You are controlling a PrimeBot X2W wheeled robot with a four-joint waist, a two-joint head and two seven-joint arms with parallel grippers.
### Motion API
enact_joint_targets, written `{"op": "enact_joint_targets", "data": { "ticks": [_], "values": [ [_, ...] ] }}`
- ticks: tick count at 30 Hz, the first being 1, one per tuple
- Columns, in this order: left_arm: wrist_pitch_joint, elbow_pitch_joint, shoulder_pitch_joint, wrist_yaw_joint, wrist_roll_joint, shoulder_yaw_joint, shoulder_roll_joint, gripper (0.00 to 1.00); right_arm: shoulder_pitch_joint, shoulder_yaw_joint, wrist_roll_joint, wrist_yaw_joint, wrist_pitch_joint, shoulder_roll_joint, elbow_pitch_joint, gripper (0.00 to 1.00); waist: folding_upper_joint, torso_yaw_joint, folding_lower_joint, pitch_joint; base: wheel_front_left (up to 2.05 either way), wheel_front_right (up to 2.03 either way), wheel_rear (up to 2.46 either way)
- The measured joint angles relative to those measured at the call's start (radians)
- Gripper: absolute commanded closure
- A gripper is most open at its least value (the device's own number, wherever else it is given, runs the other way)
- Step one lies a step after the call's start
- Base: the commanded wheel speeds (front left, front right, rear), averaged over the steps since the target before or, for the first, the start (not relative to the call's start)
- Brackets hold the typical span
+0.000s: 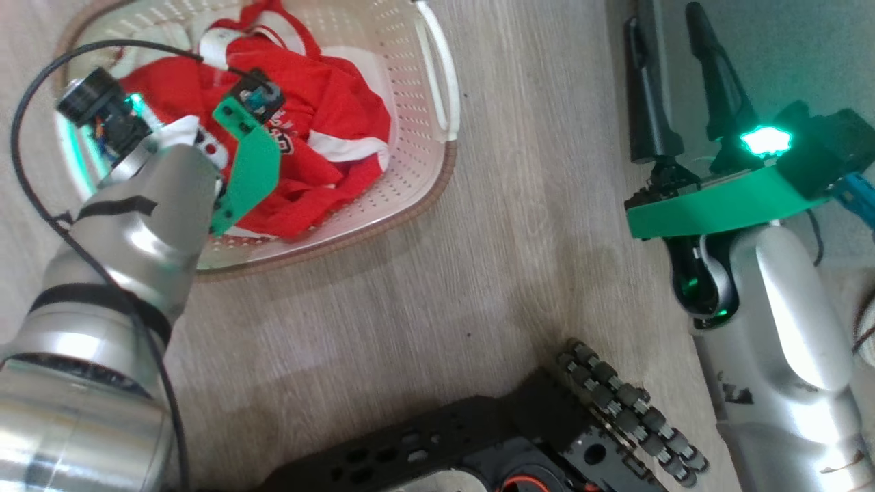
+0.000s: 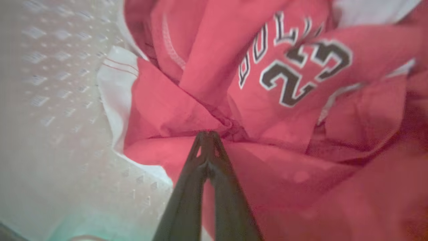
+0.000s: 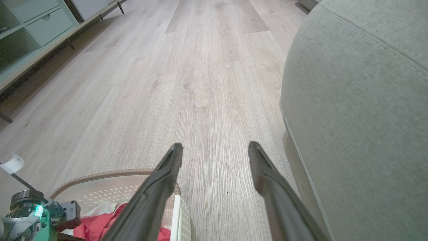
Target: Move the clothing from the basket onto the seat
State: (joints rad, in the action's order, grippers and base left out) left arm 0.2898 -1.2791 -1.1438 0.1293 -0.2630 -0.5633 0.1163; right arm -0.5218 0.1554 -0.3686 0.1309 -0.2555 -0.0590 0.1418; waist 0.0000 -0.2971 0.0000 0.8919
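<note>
The clothing (image 1: 321, 130) is a crumpled heap of bright red fabric with white trim, lying in the cream perforated basket (image 1: 417, 75) on the floor at upper left. My left arm reaches down into the basket. In the left wrist view my left gripper (image 2: 208, 134) is shut, its tips pinched into a fold of the red clothing (image 2: 284, 83) just below the dark "23". The basket wall (image 2: 60, 100) is at its left. My right gripper (image 1: 663, 20) hangs open and empty beside the grey seat (image 1: 806, 41). The right wrist view shows the right gripper (image 3: 215, 147) over bare floor, the seat (image 3: 361, 117) to its right.
Pale wood floor (image 1: 513, 239) lies between basket and seat. My black base with its roller wheel (image 1: 615, 403) sits at the bottom of the head view. A pale green cabinet on legs (image 3: 33, 26) stands along the far left.
</note>
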Motion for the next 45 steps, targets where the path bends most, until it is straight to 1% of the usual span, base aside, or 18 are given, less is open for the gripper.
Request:
{"op": "enact_joint_targets", "data": {
  "ticks": [6, 11, 18, 21, 22, 25, 26, 31, 35, 39, 42, 45],
  "values": [
    [-0.147, 0.046, 0.020, -0.028, 0.089, 0.056, -0.043, 1.00, 0.018, -0.052, 0.037, 0.000, 0.000, 0.001, 0.005, 0.00, 0.0000, 0.041, 0.0000, -0.062, 0.00, 0.00, 0.00],
    [-0.276, 0.085, 0.081, -0.045, 0.183, 0.116, -0.056, 1.00, 0.076, -0.090, 0.074, 0.000, 0.000, 0.002, 0.016, 0.00, 0.0000, 0.084, -0.0001, -0.141, 0.00, 0.00, 0.00],
    [-0.449, 0.170, 0.153, -0.052, 0.297, 0.178, -0.079, 1.00, 0.145, -0.128, 0.096, 0.000, 0.000, -0.010, 0.021, 0.00, 0.0000, 0.152, -0.0001, -0.279, 0.00, 0.00, 0.00],
    [-0.498, 0.211, 0.209, -0.052, 0.341, 0.191, -0.081, 1.00, 0.188, -0.139, 0.105, 0.000, 0.000, -0.019, 0.024, 0.00, 0.0001, 0.180, -0.0001, -0.342, 0.00, 0.00, 0.00],
    [-0.498, 0.211, 0.209, -0.052, 0.341, 0.191, -0.081, 1.00, 0.188, -0.139, 0.105, 0.000, 0.000, -0.019, 0.024, 0.00, 0.0001, 0.180, -0.0001, -0.342, 0.00, 0.00, 0.00],
    [-0.522, 0.266, 0.278, -0.053, 0.371, 0.196, -0.081, 1.00, 0.235, -0.156, 0.105, 0.000, 0.000, -0.031, 0.028, 0.00, 0.0001, 0.204, -0.0001, -0.408, 0.00, 0.00, 0.00],
    [-0.531, 0.312, 0.327, -0.053, 0.387, 0.198, -0.081, 1.00, 0.263, -0.163, 0.109, 0.000, 0.000, -0.040, 0.029, 0.00, 0.0001, 0.219, -0.0001, -0.452, 0.00, 0.00, 0.00],
    [-0.538, 0.480, 0.453, -0.054, 0.421, 0.212, -0.081, 1.00, 0.340, -0.183, 0.128, 0.000, 0.000, -0.055, 0.035, 0.00, 0.0001, 0.249, -0.0001, -0.566, 0.00, 0.00, 0.00],
    [-0.538, 0.621, 0.570, -0.067, 0.432, 0.237, -0.071, 1.00, 0.407, -0.185, 0.148, 0.000, 0.000, -0.075, 0.046, 0.00, 0.0001, 0.265, -0.0001, -0.657, 0.00, 0.00, 0.00],
    [-0.539, 0.679, 0.674, -0.083, 0.448, 0.263, -0.039, 1.00, 0.450, -0.186, 0.157, 0.000, 0.000, -0.083, 0.055, 0.00, 0.0001, 0.276, -0.0002, -0.734, 0.00, 0.00, 0.00],
    [-0.539, 0.703, 0.723, -0.091, 0.448, 0.276, -0.015, 1.00, 0.472, -0.185, 0.159, 0.000, 0.000, -0.091, 0.057, 0.00, 0.0001, 0.280, -0.0002, -0.782, 0.00, 0.00, 0.00],
    [-0.539, 0.717, 0.749, -0.099, 0.465, 0.283, -0.010, 1.00, 0.497, -0.184, 0.165, 0.000, 0.000, -0.101, 0.063, 0.00, 0.0001, 0.284, -0.0001, -0.822, 0.00, 0.00, 0.00]
  ]
}}
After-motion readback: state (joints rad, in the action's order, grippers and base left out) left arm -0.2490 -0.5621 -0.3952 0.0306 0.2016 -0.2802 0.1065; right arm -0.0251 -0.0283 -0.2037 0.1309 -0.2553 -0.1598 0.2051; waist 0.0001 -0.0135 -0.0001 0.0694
